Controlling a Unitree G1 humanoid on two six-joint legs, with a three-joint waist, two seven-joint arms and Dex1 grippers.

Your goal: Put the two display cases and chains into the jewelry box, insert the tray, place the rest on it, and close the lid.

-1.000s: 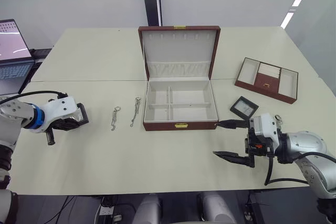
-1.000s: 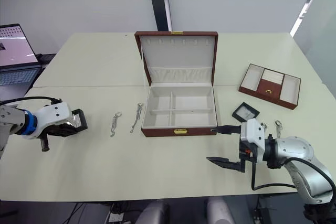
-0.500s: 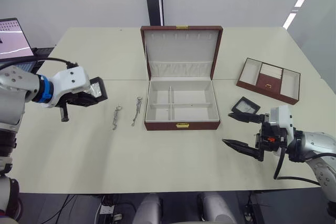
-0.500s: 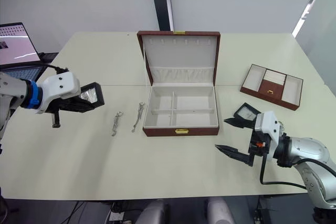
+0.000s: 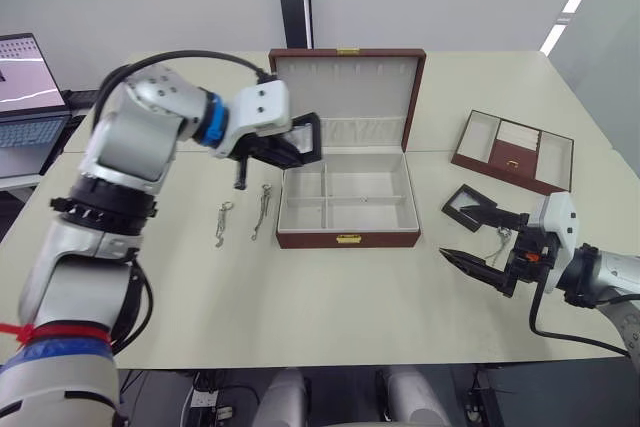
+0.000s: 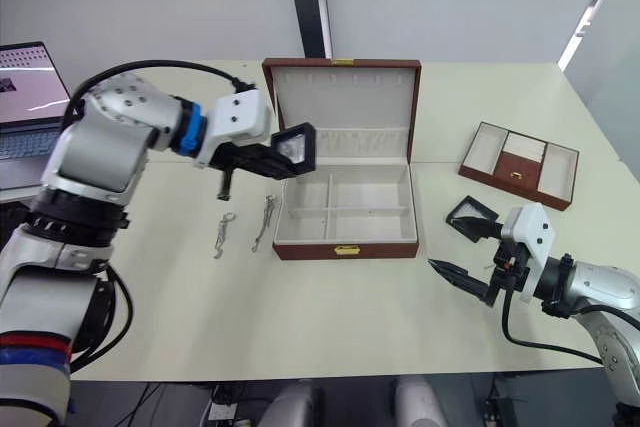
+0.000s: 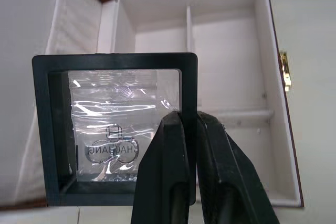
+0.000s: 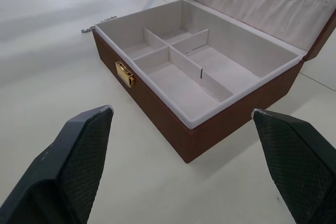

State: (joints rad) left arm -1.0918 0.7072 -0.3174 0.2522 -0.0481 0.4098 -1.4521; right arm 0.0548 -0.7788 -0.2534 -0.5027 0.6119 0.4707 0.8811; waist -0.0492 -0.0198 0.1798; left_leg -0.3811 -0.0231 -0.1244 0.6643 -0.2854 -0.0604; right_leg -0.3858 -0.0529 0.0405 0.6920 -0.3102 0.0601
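Above the left edge of the open jewelry box (image 5: 345, 197), the left gripper (image 6: 290, 152) pinches one black-framed display case (image 7: 113, 129) by its rim, the case held off the table and over the box's left compartments; a clear film with what may be a ring shows inside the frame. Two chains (image 5: 240, 217) lie side by side on the table (image 5: 300, 307) just left of the box, apart from it. At the box's right, a second display case (image 5: 474, 209) lies flat on the table, and the right gripper (image 5: 480, 242) hovers by it with its fingers spread wide, touching nothing. Further right, well apart, sits the brown tray (image 5: 512, 152). At the far left stands a laptop (image 5: 28, 87).
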